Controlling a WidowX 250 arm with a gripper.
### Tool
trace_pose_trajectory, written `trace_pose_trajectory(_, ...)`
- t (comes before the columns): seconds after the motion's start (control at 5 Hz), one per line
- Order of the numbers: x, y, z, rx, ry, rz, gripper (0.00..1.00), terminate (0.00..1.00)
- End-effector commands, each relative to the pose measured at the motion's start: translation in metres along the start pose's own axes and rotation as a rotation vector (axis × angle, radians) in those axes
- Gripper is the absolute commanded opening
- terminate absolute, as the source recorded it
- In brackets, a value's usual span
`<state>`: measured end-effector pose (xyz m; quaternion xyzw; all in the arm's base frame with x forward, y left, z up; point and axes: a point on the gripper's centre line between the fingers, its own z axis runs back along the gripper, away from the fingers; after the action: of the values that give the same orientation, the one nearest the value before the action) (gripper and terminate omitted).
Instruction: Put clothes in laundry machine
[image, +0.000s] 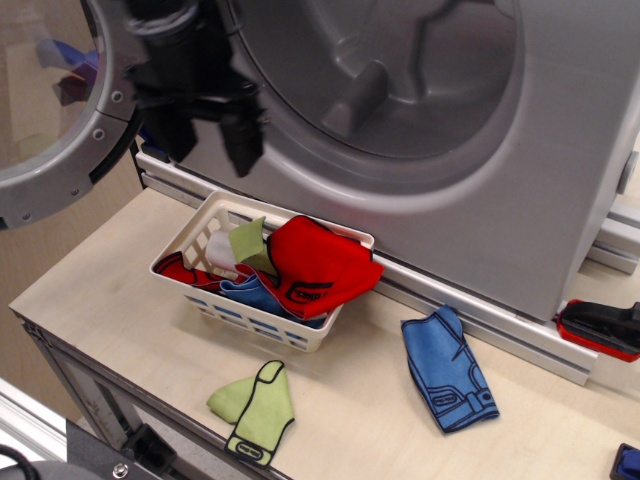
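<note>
The grey laundry machine (520, 190) fills the back, its ribbed drum (400, 70) open and its round door (50, 100) swung out at the left. My gripper (208, 150), motion-blurred, hangs open and empty above the far left corner of the white lattice basket (250, 315). The basket holds a red garment (320, 265), a blue one (255, 293) and a light green one (250, 242). A blue garment (448, 370) lies flat on the table at the right. A light green garment (255, 410) lies near the front edge.
A red and black tool (600, 328) lies on the machine's metal rail (480, 320) at the right. A small blue object (628, 462) sits at the bottom right corner. The table's front edge (120, 385) runs just before the green garment.
</note>
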<state>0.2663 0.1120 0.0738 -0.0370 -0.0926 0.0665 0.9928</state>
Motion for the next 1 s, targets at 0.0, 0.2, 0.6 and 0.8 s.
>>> trace_pose_trajectory(0.0,-0.006,-0.003,-0.022,-0.077,-0.009,0.195,1.0,0.0)
trace_pose_trajectory(0.2,-0.01,-0.014,-0.034,-0.113,0.011,0.247,1.0,0.0)
trace_pose_trajectory(0.6,-0.021,-0.021,-0.074,-0.106,0.022,0.121,1.0,0.0)
trace_pose_trajectory(0.8,-0.023,-0.028,-0.09,-0.122,0.019,0.165,1.0,0.0)
